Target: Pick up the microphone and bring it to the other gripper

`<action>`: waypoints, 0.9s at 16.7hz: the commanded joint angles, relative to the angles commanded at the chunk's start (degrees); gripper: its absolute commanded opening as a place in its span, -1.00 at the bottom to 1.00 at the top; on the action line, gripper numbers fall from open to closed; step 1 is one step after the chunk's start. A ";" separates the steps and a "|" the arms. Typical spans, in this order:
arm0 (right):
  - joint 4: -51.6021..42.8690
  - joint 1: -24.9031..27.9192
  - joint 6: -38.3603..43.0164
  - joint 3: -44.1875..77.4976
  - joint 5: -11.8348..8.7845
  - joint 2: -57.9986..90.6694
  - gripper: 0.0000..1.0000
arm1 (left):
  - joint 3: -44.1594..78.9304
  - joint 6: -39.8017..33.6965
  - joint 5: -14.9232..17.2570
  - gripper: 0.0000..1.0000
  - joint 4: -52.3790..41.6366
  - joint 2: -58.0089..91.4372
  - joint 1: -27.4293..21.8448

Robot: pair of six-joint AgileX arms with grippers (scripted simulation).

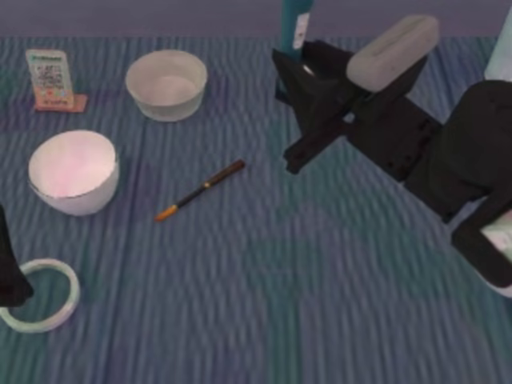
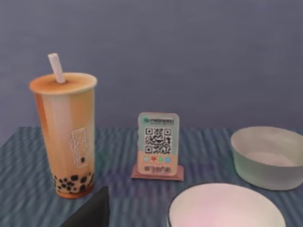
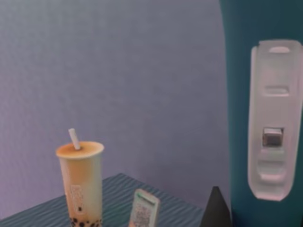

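Note:
The microphone [image 1: 294, 20] hangs in the air at the back of the table, its teal handle and white button strip running out of the top view's upper edge; its head is hidden. My right gripper [image 1: 300, 84] is shut on it. In the right wrist view the teal handle [image 3: 239, 118] with its white strip fills the side, and one black fingertip [image 3: 216, 210] lies against it. My left gripper [image 1: 11, 286], the other gripper, stays parked at the table's left edge, far from the microphone. One of its black fingers [image 2: 92, 212] shows well off centre, so it stands open.
A thin orange-tipped brush [image 1: 200, 190] lies mid-table. Two white bowls [image 1: 74, 172] [image 1: 166, 84], a QR-code stand [image 1: 52, 80] and a white ring [image 1: 44, 294] are on the left side. A bubble tea cup [image 2: 65, 135] stands at the far left.

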 joint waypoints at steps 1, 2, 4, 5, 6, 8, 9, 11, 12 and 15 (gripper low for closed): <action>0.04 0.06 -0.02 -0.06 0.07 -0.05 -1.00 | 0.00 0.00 0.00 1.00 0.00 0.00 0.00; 0.07 0.12 -0.05 -0.12 0.14 -0.09 -1.00 | 0.00 0.00 0.00 1.00 0.00 0.00 0.00; 0.11 0.18 -0.07 -0.17 0.20 -0.14 -1.00 | 0.00 0.00 0.00 1.00 0.00 0.00 0.00; 0.11 0.18 -0.07 -0.17 0.20 -0.14 -1.00 | 0.00 0.00 0.00 1.00 0.00 0.00 0.00; 0.11 0.18 -0.07 -0.17 0.20 -0.14 -1.00 | 0.00 0.00 0.00 1.00 0.00 0.00 0.00; 0.11 0.18 -0.07 -0.17 0.20 -0.14 -1.00 | 0.59 0.08 0.58 1.00 0.35 0.73 -0.28; 0.11 0.18 -0.07 -0.17 0.20 -0.14 -1.00 | 1.58 0.21 1.52 1.00 0.94 1.98 -0.72; 0.11 0.18 -0.07 -0.17 0.20 -0.14 -1.00 | 4.72 0.64 4.47 1.00 2.81 6.27 -2.08; 0.11 0.18 -0.07 -0.17 0.20 -0.14 -1.00 | 6.78 0.93 6.40 1.00 4.03 9.36 -2.96; 0.11 0.18 -0.07 -0.17 0.20 -0.14 -1.00 | 14.02 2.00 13.30 1.00 8.26 21.81 -6.09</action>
